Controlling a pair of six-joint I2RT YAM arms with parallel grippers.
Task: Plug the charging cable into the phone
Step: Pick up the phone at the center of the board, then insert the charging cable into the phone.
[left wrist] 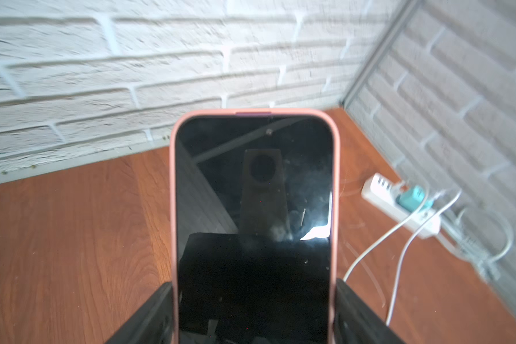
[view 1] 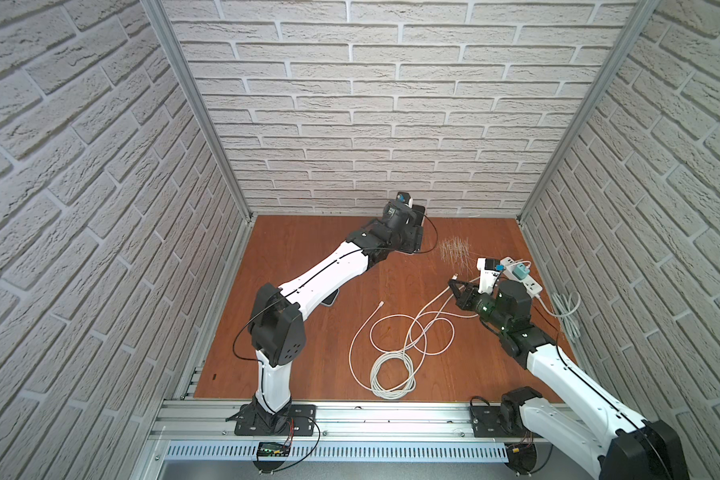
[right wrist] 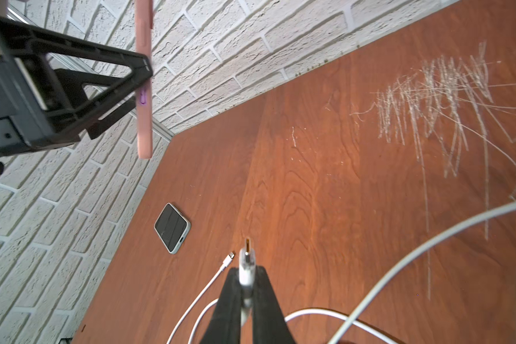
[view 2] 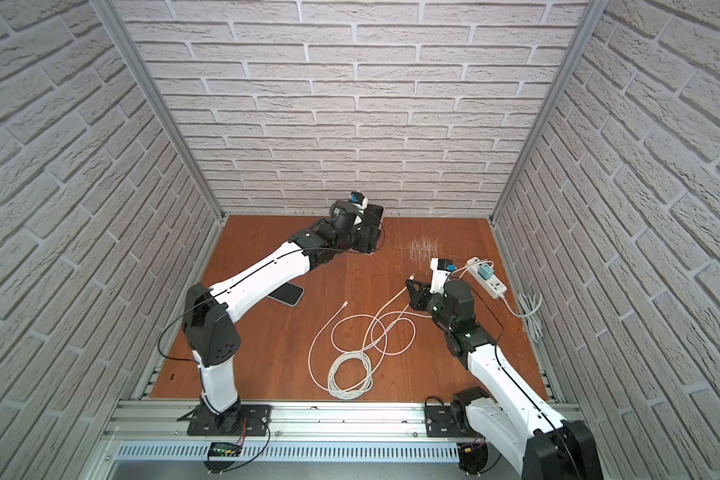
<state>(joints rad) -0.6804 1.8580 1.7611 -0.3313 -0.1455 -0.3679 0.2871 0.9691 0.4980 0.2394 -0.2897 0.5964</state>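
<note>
The left gripper (left wrist: pixel 252 286) was clamped on the pink phone (left wrist: pixel 252 193), 1 jaw against each long edge. It held the phone off the table (view 1: pixel 308 332), near the back wall. The dark screen faced the wrist camera and the free end pointed toward the wall. From the right wrist view the phone showed edge-on. I could not tell where its port was.

The right gripper (right wrist: pixel 246 274) was closed tight on the plug (right wrist: pixel 247 253) of the cable (right wrist: pixel 313 311). The metal tip stuck out past the fingertips. The plug hung above the table on the right side, well apart from the pink phone, and nothing touched the tip.

From the gripper the cable dropped to the table and ran in loose loops. A tighter coil (view 1: pixel 391 392) lay near the front edge. A loose end (right wrist: pixel 230 255) of white cable lay flat on the wood, just beside the held plug in the right wrist view.

The other phone (right wrist: pixel 172 227) lay flat, screen up, on the left side. In both top views the left arm partly covered it.

A white power strip (view 1: pixel 535 286) lay by the right wall. A teal charger (view 1: pixel 520 272) sat in 1 of its sockets, with white leads running from it. Pale scratches (right wrist: pixel 429 98) marked the wood between the strip and the back wall.
</note>
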